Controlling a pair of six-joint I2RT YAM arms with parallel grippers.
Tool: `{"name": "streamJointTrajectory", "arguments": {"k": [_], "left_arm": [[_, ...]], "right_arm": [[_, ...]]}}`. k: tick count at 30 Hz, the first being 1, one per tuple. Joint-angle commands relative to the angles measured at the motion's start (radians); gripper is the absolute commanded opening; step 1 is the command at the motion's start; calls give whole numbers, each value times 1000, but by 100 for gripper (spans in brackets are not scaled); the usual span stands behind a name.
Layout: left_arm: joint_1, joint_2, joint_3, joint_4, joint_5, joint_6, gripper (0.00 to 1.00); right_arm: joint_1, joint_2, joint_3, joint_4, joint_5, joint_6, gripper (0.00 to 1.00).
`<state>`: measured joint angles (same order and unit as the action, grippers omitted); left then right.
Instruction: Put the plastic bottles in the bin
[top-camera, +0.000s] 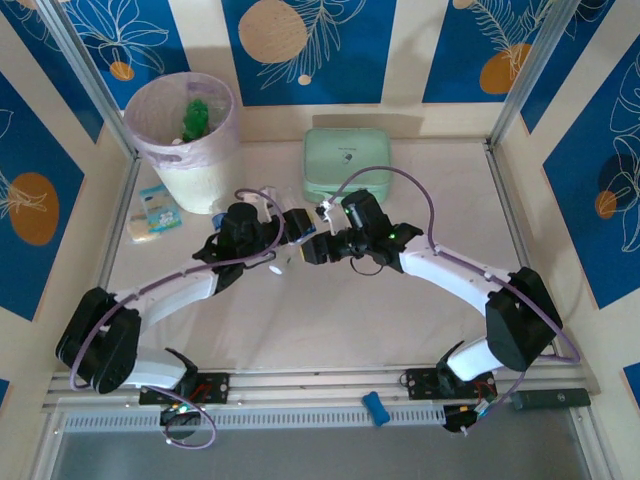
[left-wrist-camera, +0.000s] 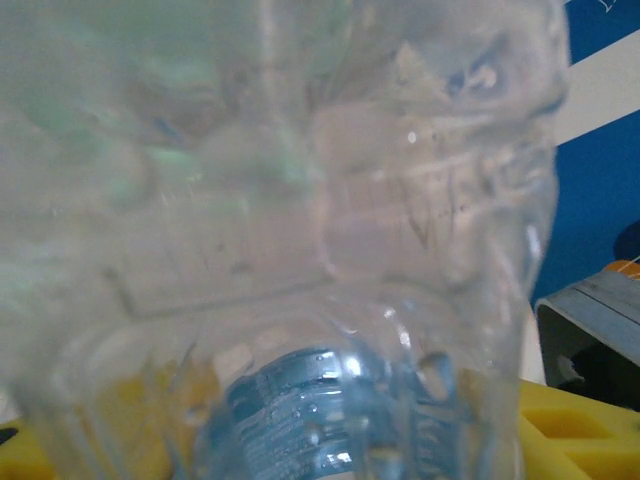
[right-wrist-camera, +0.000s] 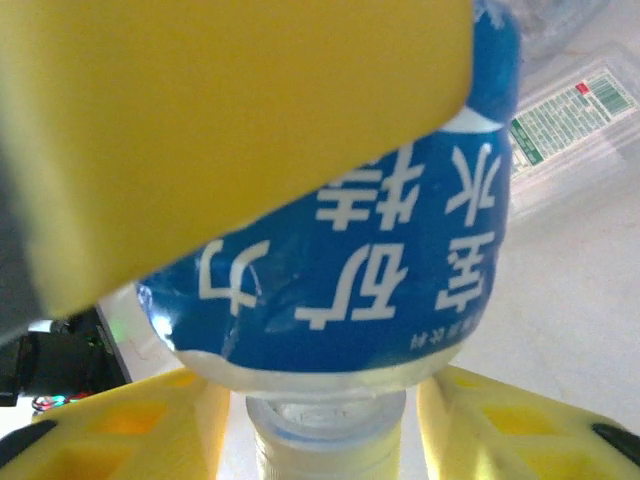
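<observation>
Clamping a bottle (right-wrist-camera: 380, 250) mid-frame, the left pincer (top-camera: 280, 248) is probably taking it from the right pincer (top-camera: 318, 247), grip unclear, before swinging to the upper-left bin (top-camera: 200, 180).

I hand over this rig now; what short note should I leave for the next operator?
Left hand: seems shut on the clear bottle, mid-table.
Right hand: opening around the same bottle, at its neck.
The bin: far left corner, green bottle inside.
Done: at least that one binned.
To do: probably the right finishes letting go, and the left carries the clear bottle to the bin.
</observation>
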<state>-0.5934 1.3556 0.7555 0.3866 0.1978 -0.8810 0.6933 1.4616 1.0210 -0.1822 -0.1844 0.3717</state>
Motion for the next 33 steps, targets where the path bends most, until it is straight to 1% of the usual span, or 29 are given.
{"name": "streamJointTrajectory", "arguments": {"k": [1,3,5,9,12,15,19,24,28,33], "left_arm": [[17,-63,21,-62,-56,73,60],[39,-84,46,-118,-62,114,60],[69,-108,81,-180,-64,162,59],[139,-142,158,-270,-44,241,58],[199,-152,248,-348,-11,315,58],[270,-136,383,-463,36,405,57],[367,-79,589,-633,82,529,58],[474,28,820,-772,100,639,58],[563,134,983,-825,126,663,57],[642,278,1179,-900,121,690,57]], "right_arm": [[7,-33,0,36,-8,13,64],[0,-58,-22,55,-1,24,70],[-10,-85,-48,77,-3,40,74],[-34,-129,-90,112,1,77,79],[-44,-145,-111,122,30,97,82],[-49,-150,-121,108,90,117,88],[-53,-151,-133,95,158,148,99],[-55,-152,-137,68,208,161,99],[-55,-168,-133,27,244,151,99],[-57,-211,-147,0,287,141,99]]}}
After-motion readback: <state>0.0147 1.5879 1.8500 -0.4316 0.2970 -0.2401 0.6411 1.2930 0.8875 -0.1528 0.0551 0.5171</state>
